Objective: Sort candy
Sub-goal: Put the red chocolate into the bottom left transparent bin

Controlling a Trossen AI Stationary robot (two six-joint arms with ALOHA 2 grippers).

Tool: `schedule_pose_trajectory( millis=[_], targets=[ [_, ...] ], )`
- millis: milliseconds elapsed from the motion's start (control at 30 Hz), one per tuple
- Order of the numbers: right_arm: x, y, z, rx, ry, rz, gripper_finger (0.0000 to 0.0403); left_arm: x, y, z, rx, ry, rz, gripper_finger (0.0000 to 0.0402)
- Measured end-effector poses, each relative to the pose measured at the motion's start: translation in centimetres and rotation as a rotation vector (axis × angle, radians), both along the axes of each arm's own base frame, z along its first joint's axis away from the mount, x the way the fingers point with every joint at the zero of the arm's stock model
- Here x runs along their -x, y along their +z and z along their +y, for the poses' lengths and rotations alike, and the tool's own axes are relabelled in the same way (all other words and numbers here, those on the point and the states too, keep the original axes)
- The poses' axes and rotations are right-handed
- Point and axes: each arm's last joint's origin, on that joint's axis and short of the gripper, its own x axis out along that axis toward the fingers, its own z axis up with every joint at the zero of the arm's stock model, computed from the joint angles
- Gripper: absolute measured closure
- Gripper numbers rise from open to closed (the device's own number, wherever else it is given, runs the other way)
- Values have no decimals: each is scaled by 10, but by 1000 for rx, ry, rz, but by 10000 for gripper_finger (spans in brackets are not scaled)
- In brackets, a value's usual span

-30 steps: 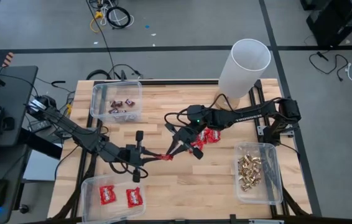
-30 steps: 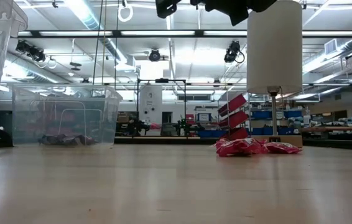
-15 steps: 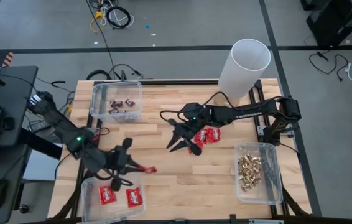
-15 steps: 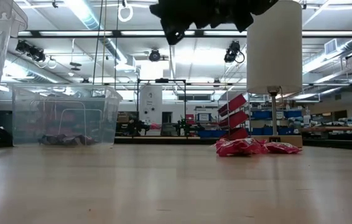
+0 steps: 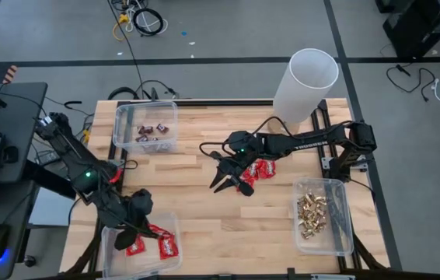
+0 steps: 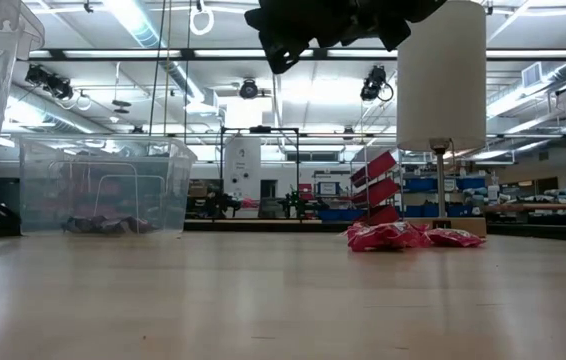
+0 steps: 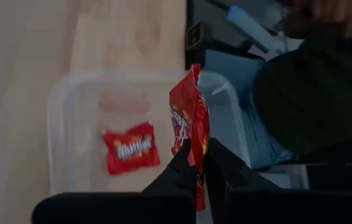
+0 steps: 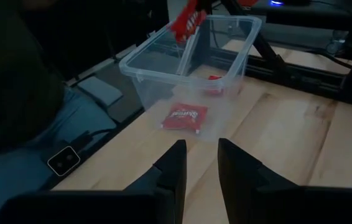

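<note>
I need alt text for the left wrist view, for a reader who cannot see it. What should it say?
The left gripper is shut on a red candy packet, holding it upright above a clear plastic bin on the wooden table. Another red packet lies flat inside the bin. A person in dark clothing is beyond the table edge.

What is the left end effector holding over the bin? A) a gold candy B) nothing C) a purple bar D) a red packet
D: the left end effector pinches a shiny red packet above the clear bin, where another red packet already lies.
</note>
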Motion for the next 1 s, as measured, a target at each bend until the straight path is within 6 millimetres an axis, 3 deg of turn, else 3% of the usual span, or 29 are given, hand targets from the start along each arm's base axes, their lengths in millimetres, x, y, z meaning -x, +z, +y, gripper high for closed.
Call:
schedule_pose_trajectory(
  millis=[600,1000],
  targets=[
    [0,0,3,-2,6,-4,325,3,-40,-9,171,129,388,388],
    [0,1,7,0,19,-10,325,4,-41,-9,183,152,405,371]
  ],
)
